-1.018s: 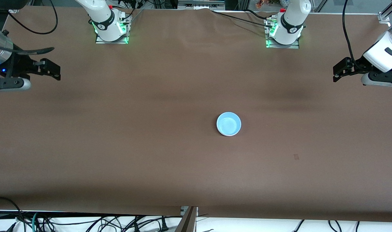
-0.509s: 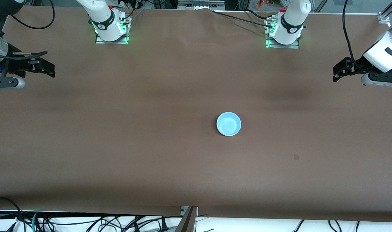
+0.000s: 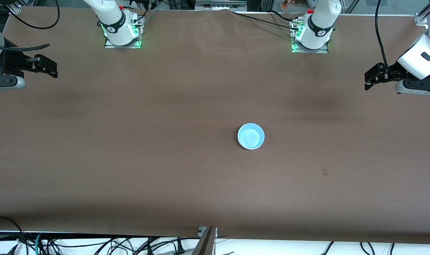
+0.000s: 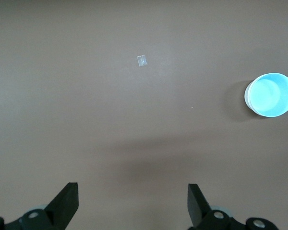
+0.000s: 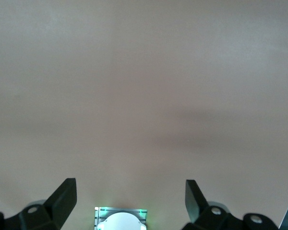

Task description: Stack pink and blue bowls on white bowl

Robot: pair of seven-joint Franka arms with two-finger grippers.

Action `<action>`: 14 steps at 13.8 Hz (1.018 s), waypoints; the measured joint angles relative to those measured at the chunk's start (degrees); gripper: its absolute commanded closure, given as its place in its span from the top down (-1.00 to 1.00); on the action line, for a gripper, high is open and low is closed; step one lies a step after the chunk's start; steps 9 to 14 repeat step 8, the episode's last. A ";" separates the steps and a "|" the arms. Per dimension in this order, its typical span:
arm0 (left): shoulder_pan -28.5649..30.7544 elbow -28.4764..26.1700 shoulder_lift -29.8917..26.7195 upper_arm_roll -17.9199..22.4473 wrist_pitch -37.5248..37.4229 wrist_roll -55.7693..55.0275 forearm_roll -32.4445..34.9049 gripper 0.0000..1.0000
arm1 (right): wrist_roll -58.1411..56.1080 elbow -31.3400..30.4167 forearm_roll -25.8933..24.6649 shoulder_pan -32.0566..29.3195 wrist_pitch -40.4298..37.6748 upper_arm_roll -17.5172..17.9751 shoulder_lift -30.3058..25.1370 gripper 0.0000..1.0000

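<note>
One light blue bowl (image 3: pixel 251 136) stands upright on the brown table, near the middle and toward the left arm's end. A whitish edge (image 3: pixel 251 148) shows round its lower side; I cannot tell if that is the white bowl under it. The bowl also shows in the left wrist view (image 4: pixel 270 94). The pink bowl is hidden or out of view. My left gripper (image 3: pixel 368 79) hangs open and empty over the left arm's end of the table (image 4: pixel 132 188). My right gripper (image 3: pixel 48 67) hangs open and empty over the right arm's end (image 5: pixel 130 183). Both are well away from the bowl.
A small tape mark (image 3: pixel 325 172) lies on the brown table cover, nearer the front camera than the bowl; it also shows in the left wrist view (image 4: pixel 142 61). The arm bases (image 3: pixel 122 30) (image 3: pixel 312 33) stand along the table's back edge. Cables hang below the front edge.
My right gripper has drawn back a little toward the right arm's end of the table and its back edge. The left gripper and the bowl have hardly moved.
</note>
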 measured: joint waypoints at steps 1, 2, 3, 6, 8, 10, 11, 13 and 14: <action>0.00 0.00 0.00 0.00 0.00 0.00 -0.78 1.00 | -0.09 0.00 0.00 0.00 0.00 0.00 0.00 1.00; 0.01 0.01 0.00 0.00 0.00 0.00 -1.18 1.00 | -0.09 0.00 0.00 0.00 0.01 0.00 0.00 1.00; 0.03 0.01 0.00 0.01 0.00 0.00 -1.38 1.00 | -0.09 0.00 0.00 0.00 0.01 0.00 0.01 1.00; 0.08 0.02 0.00 0.04 0.00 0.00 -1.55 1.00 | -0.11 0.00 0.00 0.00 0.01 0.00 0.14 1.00; 0.09 0.03 0.00 0.04 0.00 0.00 -1.56 1.00 | -0.12 -0.01 0.00 0.00 0.04 0.00 0.41 1.00; 0.09 0.03 0.00 0.04 0.00 0.00 -1.56 1.00 | -0.12 -0.01 0.00 0.00 0.04 0.00 0.41 1.00; 0.09 0.03 0.00 0.04 0.00 0.00 -1.56 1.00 | -0.12 -0.01 0.00 0.00 0.04 0.00 0.41 1.00; 0.09 0.03 0.00 0.04 0.00 0.00 -1.56 1.00 | -0.12 -0.01 0.00 0.00 0.04 0.00 0.41 1.00; 0.09 0.03 0.00 0.04 0.00 0.00 -1.56 1.00 | -0.12 -0.01 0.00 0.00 0.04 0.00 0.41 1.00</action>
